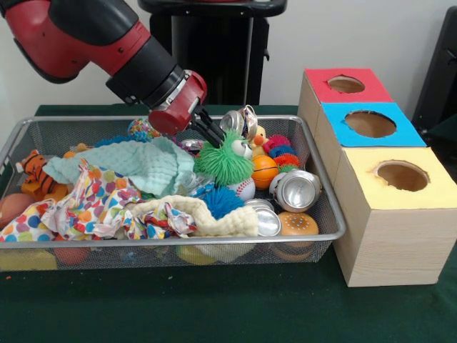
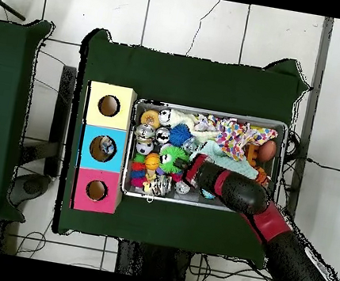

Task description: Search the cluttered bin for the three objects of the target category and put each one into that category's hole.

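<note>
Presently, in the front view, the gripper [image 1: 213,131] is seen low over the far middle of the wire bin [image 1: 325,214], its dark fingers drawn close together beside a shiny metal can [image 1: 238,121] at the bin's back edge; whether a green spiky toy is actually pinched between them cannot be told. Further metal cans are noted in the bin: one lying on its side [image 1: 297,190] near the box end, and another [image 1: 267,221] just beside the cream cloth [image 1: 207,214]. The green spiky toy [image 1: 224,161], an orange ball [image 1: 264,170], a teal cloth [image 1: 136,163] and a dotted cloth [image 1: 93,204] fill the remainder. Three boxes stand beside the bin on the counter [image 1: 214,307], with a red-topped hole [image 1: 346,84], a blue-topped hole [image 1: 370,123] and a yellow-topped hole [image 1: 402,175]. In the overhead view, the arm is seen reaching across the bin [image 2: 196,203], the gripper [image 2: 187,175] being close to the green toy [image 2: 171,160]; an object is already visible inside the blue hole [image 2: 103,148], while the other two appear empty. It is judged that the cans are the target category and that a grasp at the green toy is in hand. Next, a secure hold would have to be confirmed, then a lift clear of the clutter and a carry to the blue hole.
</note>
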